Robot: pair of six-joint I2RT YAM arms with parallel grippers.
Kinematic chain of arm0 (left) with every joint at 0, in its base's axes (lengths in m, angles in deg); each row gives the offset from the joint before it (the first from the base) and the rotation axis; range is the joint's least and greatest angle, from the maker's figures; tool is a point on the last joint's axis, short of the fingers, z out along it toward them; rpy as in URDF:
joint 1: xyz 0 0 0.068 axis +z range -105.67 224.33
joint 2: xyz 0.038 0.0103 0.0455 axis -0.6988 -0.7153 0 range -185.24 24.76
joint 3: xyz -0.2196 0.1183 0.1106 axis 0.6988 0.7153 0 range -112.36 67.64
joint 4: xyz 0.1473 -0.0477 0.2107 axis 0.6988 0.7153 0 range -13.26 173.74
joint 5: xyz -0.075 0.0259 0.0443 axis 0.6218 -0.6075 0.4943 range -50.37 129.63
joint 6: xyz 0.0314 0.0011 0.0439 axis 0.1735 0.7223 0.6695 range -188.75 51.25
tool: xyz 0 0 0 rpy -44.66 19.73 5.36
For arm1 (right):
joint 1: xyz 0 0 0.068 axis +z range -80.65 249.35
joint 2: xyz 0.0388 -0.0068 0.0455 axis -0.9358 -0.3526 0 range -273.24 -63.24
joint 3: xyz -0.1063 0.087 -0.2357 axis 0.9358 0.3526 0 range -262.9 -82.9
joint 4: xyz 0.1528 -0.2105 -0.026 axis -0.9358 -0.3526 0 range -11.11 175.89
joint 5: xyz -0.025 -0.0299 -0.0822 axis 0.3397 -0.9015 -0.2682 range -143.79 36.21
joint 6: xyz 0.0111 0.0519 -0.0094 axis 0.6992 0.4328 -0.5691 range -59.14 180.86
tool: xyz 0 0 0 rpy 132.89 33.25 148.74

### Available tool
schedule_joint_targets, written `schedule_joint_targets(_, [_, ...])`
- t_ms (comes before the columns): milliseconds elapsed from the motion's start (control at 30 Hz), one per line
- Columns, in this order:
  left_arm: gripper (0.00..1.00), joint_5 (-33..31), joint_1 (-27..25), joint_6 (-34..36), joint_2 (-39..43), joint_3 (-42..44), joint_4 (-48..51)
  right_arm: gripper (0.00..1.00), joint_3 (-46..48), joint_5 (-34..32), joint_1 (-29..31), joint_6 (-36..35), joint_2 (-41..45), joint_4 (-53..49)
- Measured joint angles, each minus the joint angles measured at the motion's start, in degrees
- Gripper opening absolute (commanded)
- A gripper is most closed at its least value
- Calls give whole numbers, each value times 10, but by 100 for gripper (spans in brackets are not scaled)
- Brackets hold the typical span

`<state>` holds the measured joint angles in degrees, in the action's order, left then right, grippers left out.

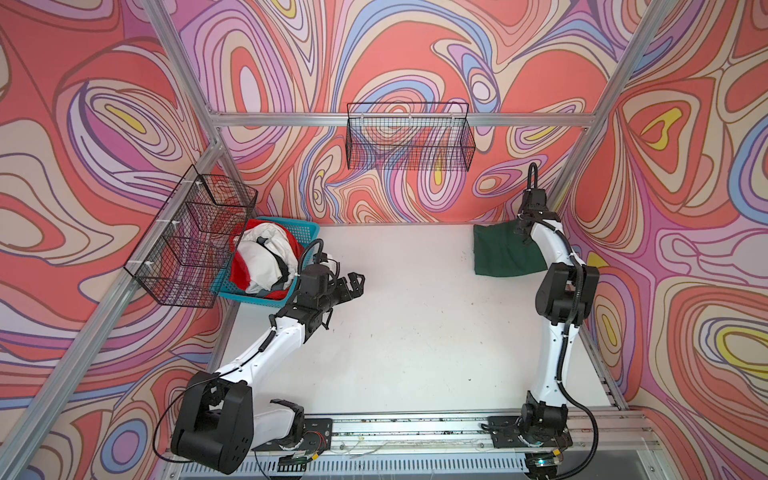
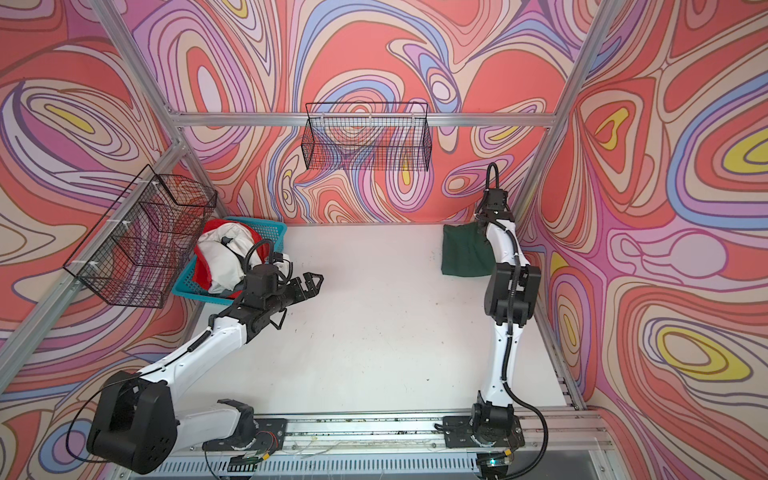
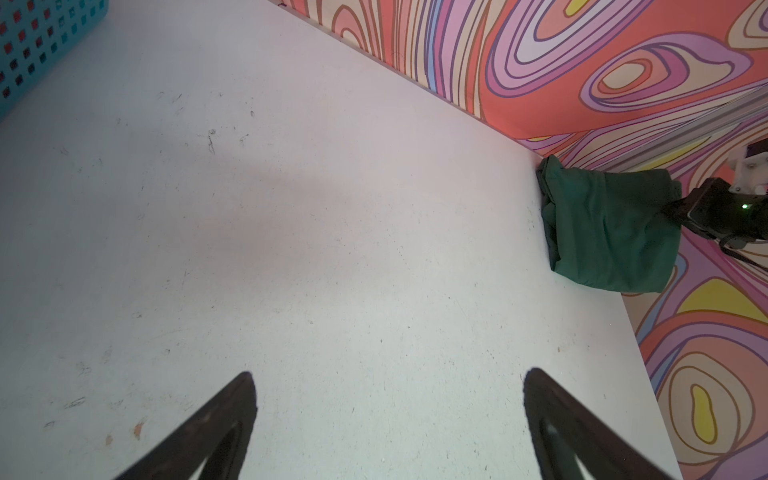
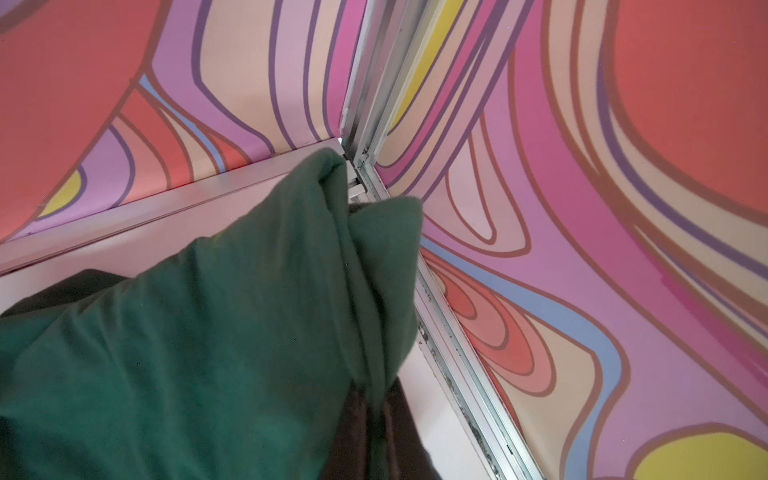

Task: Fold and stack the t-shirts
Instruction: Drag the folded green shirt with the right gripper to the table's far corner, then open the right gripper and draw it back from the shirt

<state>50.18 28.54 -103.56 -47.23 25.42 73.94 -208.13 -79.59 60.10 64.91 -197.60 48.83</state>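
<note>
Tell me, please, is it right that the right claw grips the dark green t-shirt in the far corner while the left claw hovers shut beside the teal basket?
Not quite: the left claw is open, as the left wrist view shows; the rest stands.

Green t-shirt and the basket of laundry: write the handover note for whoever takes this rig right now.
Left gripper: open, empty, hovering above the table beside the blue basket.
Right gripper: shut on an edge of the green t-shirt at the table's far right corner.
Things: the green t-shirt looks folded into a compact rectangle, mostly held up off the table. A white t-shirt and a red t-shirt lie crumpled in the basket.
Done: green t-shirt apparently folded.
Left: release it flat, then fold the basket's shirts and stack them on it.
</note>
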Motion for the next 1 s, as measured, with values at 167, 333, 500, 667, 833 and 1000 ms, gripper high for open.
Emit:
schedule_joint_targets(167, [100,2,-1,-3,-1,0,0,98,-13,-13,-9,2,-9,3])
schedule_joint_targets(333, [100,4,-4,-4,-1,0,0,98,0,-23,-13,3,-5,16])
schedule_joint_targets(500, [100,3,-4,-3,-1,0,1,98,72,-16,-13,13,39,32])
schedule_joint_targets(667, [100,-9,-4,7,8,0,5,98,193,2,-9,35,149,72])
schedule_joint_targets(833, [100,-38,-4,28,32,2,8,98,354,5,9,61,303,144])
schedule_joint_targets(1000, [100,-101,-4,57,67,24,15,98,490,-9,68,84,429,211])
